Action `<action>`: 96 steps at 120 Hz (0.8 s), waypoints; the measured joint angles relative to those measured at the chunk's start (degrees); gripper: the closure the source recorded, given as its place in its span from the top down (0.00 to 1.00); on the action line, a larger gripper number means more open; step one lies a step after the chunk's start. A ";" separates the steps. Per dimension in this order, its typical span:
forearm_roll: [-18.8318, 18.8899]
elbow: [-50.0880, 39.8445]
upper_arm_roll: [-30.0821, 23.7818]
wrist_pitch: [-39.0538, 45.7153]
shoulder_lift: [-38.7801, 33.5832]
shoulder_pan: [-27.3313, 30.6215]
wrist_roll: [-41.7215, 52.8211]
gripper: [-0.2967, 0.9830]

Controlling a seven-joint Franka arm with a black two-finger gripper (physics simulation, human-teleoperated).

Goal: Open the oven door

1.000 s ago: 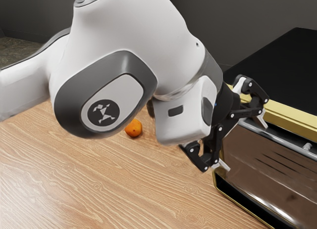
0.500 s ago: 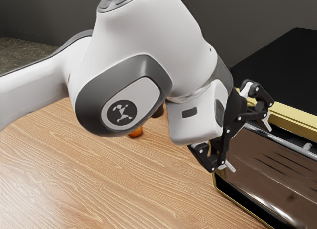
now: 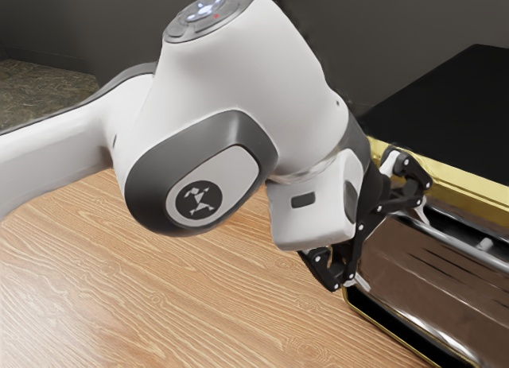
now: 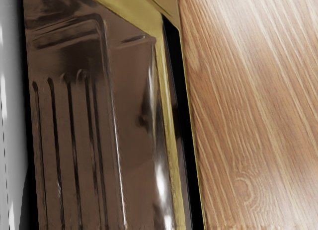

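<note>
The door [image 3: 413,266] on the oven's [image 3: 445,106] front looks slightly ajar, a dark gap showing below the oven's top rim. You likely have most of the opening left. Your fingers [image 3: 360,281] stand wide apart at the oven's front, gripping nothing.

Oven door [image 3: 433,292]: glossy brown, dark grooves, near upright, tilted slightly ajar at top.

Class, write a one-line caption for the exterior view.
A robot arm with its gripper open at the front of a gold-trimmed oven.
</note>
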 joint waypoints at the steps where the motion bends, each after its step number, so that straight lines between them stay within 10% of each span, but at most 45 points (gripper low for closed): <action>1: -0.32 -2.97 0.14 -0.13 -4.61 -1.70 0.04 0.66; 5: -1.43 -10.78 -1.74 -2.35 -22.51 -10.45 0.01 0.68; 10: -0.62 -0.23 -1.42 -7.83 -32.22 -15.11 -0.69 0.70; 23: 1.47 39.16 14.44 -21.93 -2.09 3.82 -5.64 0.73; 43: 3.01 46.34 21.60 -33.57 25.00 14.74 -24.32 0.75; 96: 0.27 40.67 29.76 -38.16 29.97 7.46 -55.56 0.77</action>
